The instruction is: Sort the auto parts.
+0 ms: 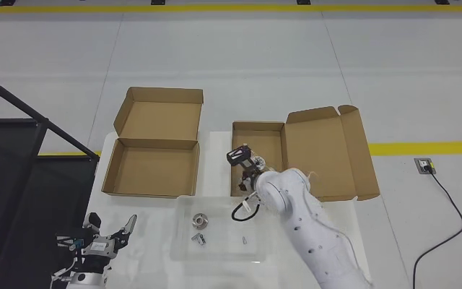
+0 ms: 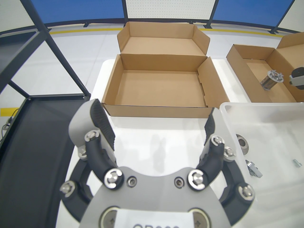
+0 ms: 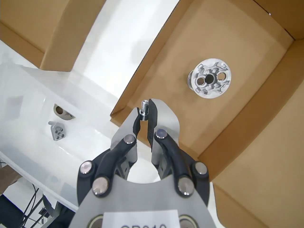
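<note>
Two open cardboard boxes side by side mid frame: left box [image 1: 151, 172], right box [image 1: 260, 141] with a geared hub [image 3: 210, 80] lying inside. Clear plastic bin [image 1: 224, 249] just below them, bottom centre. Right gripper [image 3: 145, 112] over the right box, clamped on a little threaded stud [image 3: 144, 105]. Left gripper [image 2: 154, 115] way down bottom left, jaws wide apart. In the bin: metal ring [image 1: 200, 218], small bracket [image 1: 198, 238], tiny bit [image 1: 245, 240] to their right.

The tray [image 1: 224, 250] lies before the left box [image 1: 151, 170] and right box [image 1: 268, 141].
</note>
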You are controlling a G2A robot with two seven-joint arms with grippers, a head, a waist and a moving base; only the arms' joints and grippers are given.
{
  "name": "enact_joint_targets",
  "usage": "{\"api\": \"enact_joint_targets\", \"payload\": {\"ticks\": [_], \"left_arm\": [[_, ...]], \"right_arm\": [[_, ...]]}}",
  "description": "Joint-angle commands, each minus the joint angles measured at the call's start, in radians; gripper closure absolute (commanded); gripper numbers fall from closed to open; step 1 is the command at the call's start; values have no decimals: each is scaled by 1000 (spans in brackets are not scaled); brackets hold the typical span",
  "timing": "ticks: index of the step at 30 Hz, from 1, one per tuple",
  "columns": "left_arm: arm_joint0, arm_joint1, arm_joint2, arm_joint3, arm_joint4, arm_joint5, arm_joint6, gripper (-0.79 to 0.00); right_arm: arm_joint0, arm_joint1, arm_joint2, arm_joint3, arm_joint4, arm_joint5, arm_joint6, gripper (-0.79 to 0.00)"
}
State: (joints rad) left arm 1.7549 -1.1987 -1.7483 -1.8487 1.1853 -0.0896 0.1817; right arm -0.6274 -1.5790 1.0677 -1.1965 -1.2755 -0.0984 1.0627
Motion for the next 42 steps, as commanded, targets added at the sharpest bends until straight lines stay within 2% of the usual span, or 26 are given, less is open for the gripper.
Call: {"api": "enact_joint_targets", "payload": {"ticks": [1, 9, 16, 26, 37, 38, 42], "left_arm": [[0, 0, 0, 0, 0, 0, 0, -785], [0, 0, 0, 0, 0, 0, 0, -785], [0, 0, 0, 0, 0, 0, 0, -785], [0, 0, 0, 0, 0, 0, 0, -785], [0, 0, 0, 0, 0, 0, 0, -785], [0, 0, 0, 0, 0, 0, 0, -785], [0, 0, 0, 0, 0, 0, 0, -785]], "right_arm": [[59, -9, -14, 116, 29, -20, -13, 0], [194, -47, -73, 424, 102, -54, -97, 0], [261, -77, -114, 581, 129, -59, -140, 0], [302, -112, -156, 681, 126, 23, -156, 0], [310, -133, -174, 719, 109, 128, -184, 0], [310, -134, -175, 721, 109, 129, -185, -71], [310, -136, -173, 727, 109, 135, -190, -86]]}}
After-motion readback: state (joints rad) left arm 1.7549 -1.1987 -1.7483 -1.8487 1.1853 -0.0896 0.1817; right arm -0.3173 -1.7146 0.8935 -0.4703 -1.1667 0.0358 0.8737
